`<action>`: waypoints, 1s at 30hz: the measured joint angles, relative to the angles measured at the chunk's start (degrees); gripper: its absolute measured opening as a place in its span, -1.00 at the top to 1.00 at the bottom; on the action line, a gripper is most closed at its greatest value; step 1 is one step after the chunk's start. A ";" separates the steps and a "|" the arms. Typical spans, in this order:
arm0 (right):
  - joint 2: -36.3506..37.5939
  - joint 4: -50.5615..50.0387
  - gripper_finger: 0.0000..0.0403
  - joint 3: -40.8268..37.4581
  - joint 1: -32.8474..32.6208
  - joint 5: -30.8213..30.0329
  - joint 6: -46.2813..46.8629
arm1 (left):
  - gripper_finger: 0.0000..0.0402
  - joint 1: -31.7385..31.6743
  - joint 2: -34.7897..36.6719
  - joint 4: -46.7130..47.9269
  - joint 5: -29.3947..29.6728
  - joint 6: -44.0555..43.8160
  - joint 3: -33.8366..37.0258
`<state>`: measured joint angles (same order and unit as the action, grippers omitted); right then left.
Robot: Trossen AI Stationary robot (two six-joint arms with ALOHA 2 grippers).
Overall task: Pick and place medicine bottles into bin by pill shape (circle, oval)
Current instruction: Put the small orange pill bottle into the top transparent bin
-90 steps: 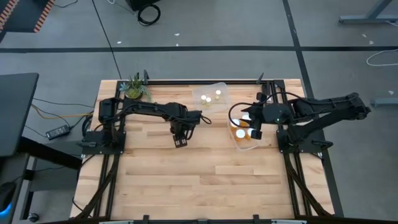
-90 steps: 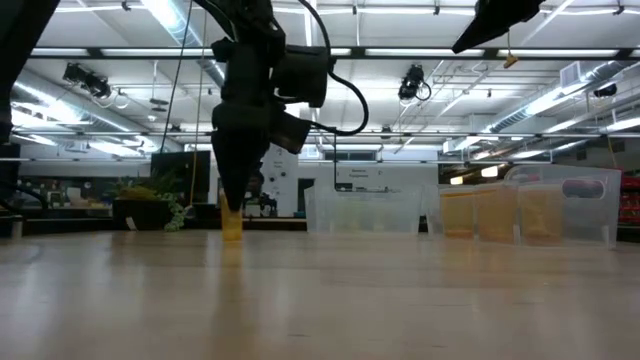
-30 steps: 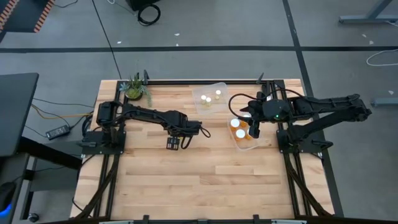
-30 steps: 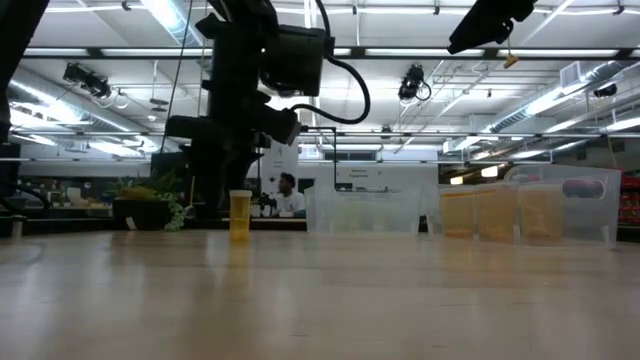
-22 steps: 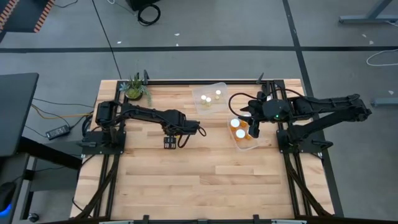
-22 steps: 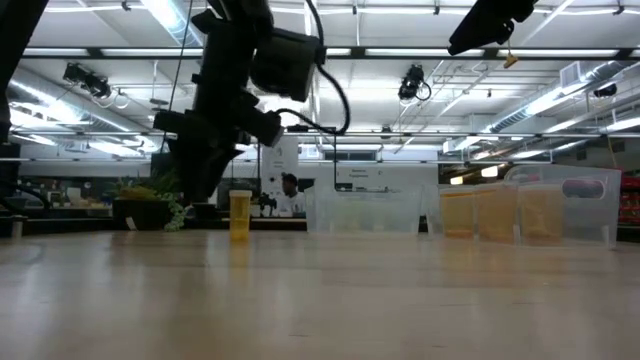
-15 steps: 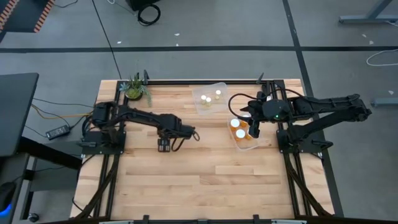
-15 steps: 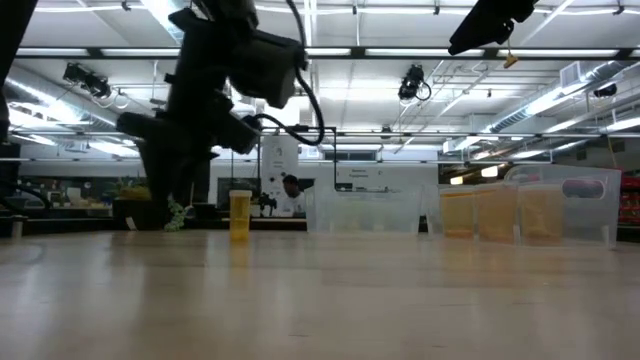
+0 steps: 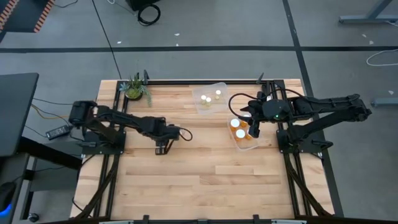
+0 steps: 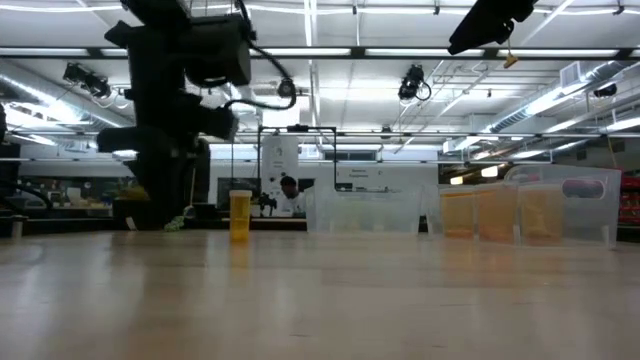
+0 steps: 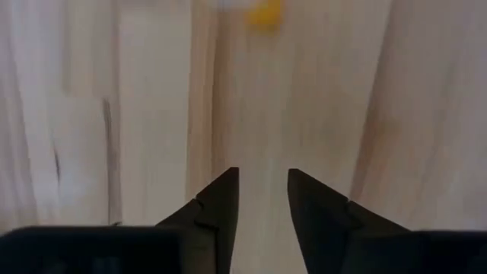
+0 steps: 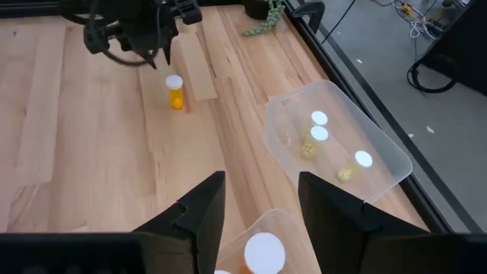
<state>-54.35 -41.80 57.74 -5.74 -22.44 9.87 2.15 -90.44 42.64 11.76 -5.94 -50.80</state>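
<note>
One medicine bottle (image 12: pixel 175 92), amber with a white cap, stands upright on its base on the wooden table (image 9: pixel 205 180); the low view shows the bottle (image 10: pixel 240 214) alone. My left gripper (image 9: pixel 160 149) hangs to the bottle's left, pointing down, open and empty (image 11: pixel 261 186). A clear bin (image 9: pixel 211 98) at the far middle holds three small bottles (image 12: pixel 319 134). A second bin (image 9: pixel 245 138) to its right holds bottles (image 9: pixel 240 133) with white caps. My right gripper (image 12: pixel 262 198) hovers open above that second bin.
A small potted plant (image 9: pixel 134 89) stands at the far left corner. Black frame rails (image 9: pixel 205 81) run along the table's far edge and sides. Bare wood lies across the near half of the table. A person shows far off in the room behind (image 10: pixel 288 190).
My left gripper has drawn away from the standing bottle toward the table's left edge, sinking slightly and rolling a little. The bottle stays upright where it was. My right gripper has stayed in place but turned a little.
</note>
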 joint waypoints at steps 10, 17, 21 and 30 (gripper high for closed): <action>0.00 0.22 0.13 0.00 0.00 0.00 0.22 | 0.54 -0.11 1.93 -18.83 -0.05 -1.22 6.77; 0.00 0.38 0.13 0.00 0.00 0.00 0.02 | 0.63 -0.68 1.56 -25.95 -0.03 -3.02 8.45; 0.00 0.43 0.13 0.00 0.00 0.00 0.04 | 0.67 -1.81 1.56 -27.31 0.01 -3.67 8.45; 0.00 0.41 0.13 0.00 0.00 0.00 0.15 | 0.69 -3.74 1.56 -32.23 0.01 -2.40 8.45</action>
<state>-54.35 -41.39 57.74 -5.74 -22.44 10.02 -1.58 -88.88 10.42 11.77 -8.34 -42.35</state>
